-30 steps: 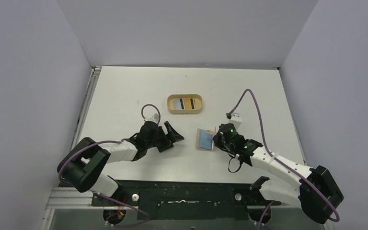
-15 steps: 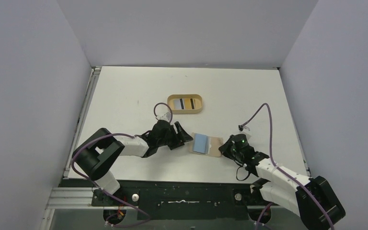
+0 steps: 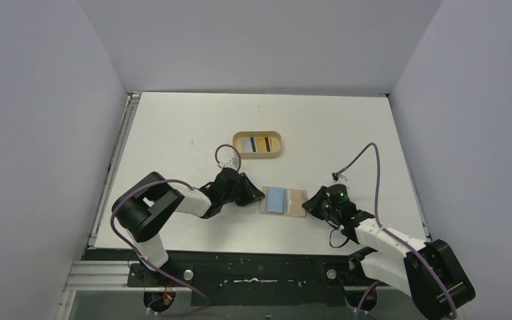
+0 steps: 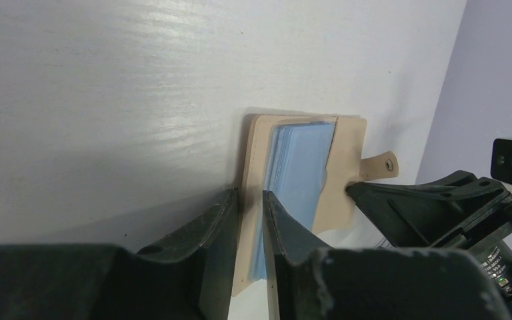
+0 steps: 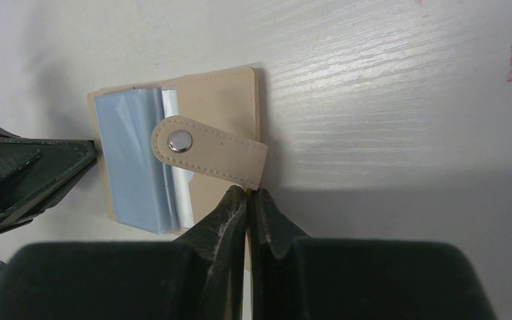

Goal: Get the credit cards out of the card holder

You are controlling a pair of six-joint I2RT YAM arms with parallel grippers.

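Reaching in from the left, the left pincer (image 3: 256, 195) has come across the worktop (image 3: 347, 127) to the holder (image 3: 298, 203) and narrowed from wide open. Meanwhile the right pincer (image 3: 316, 205) has slid off the holder's top to its right edge. The holder itself has turned a little and now lies near the front middle of the worktop, between the two pincers. It lies flat, with the blue card (image 3: 277, 199) tucked in its pocket on the side toward the left pincer. In the left wrist view the left jaws stand only a thin slot apart, and the holder's tan edge and the card's end both fill that slot; whether they are truly clamped I cannot tell. The right jaws are fully closed, tip against tip, with just a sliver of the holder's tan edge seen between them. They touch the holder's edge just beside the tab (image 5: 210, 152), whose snap (image 5: 179, 141) faces up. Well behind the holder sits the oval tray (image 3: 258, 155), with striped flat pieces inside.
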